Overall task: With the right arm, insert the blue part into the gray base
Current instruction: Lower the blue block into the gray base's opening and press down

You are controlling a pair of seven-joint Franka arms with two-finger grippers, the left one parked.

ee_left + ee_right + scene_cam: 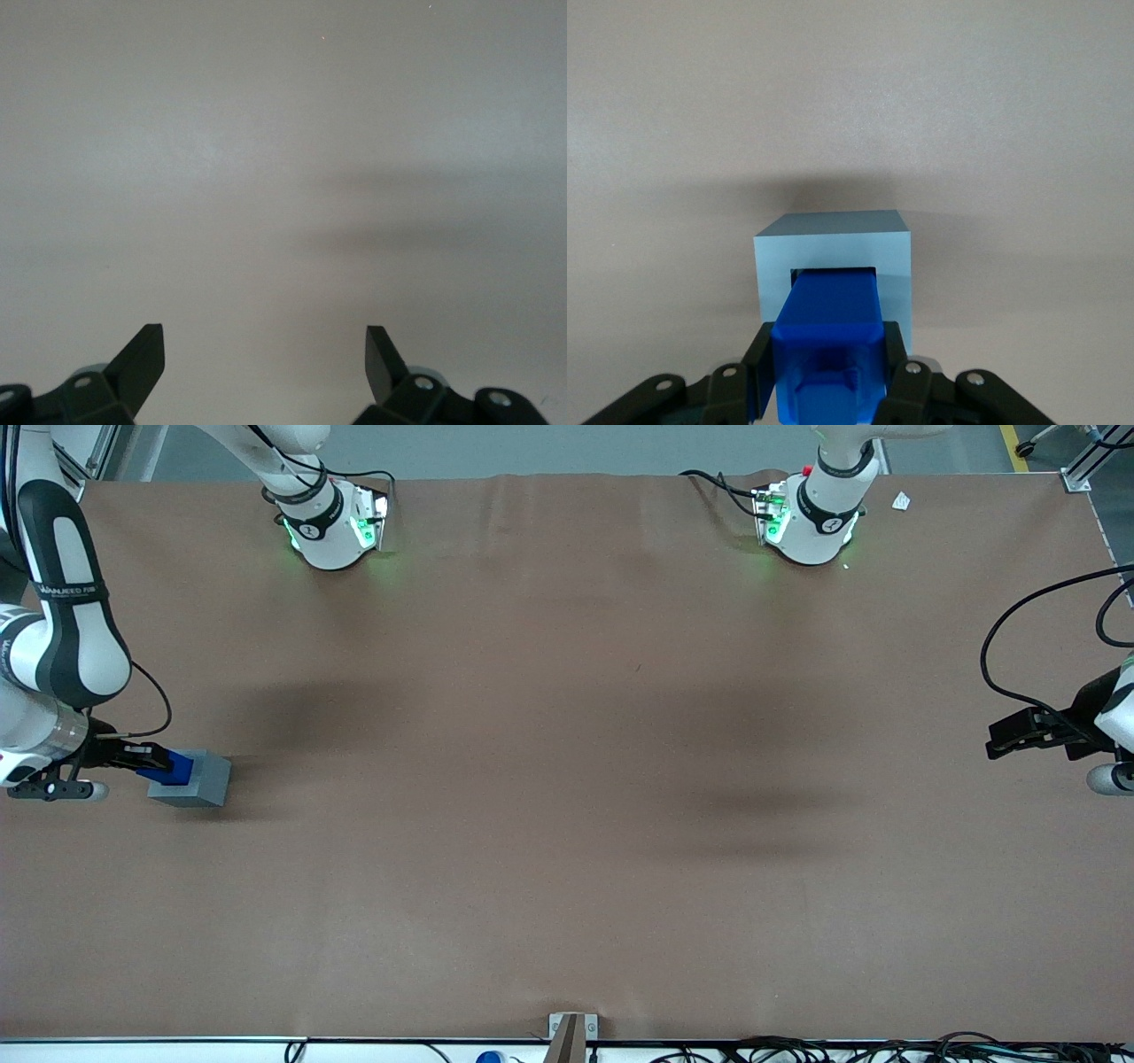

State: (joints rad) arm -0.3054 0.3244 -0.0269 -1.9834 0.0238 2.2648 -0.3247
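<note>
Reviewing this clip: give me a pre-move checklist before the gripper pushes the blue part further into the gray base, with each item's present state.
1. Gripper shut on the blue part: ok.
2. Part's leading end at the recess of the gray base: ok, it meets the opening.
3. Part centred in the recess: not ok, a gap at the left side only in the wrist view.
4. Part fully seated: not ok, most of it sticks out.
5. Base flat on the table: ok.
6. Depth already inserted: cannot tell.
</note>
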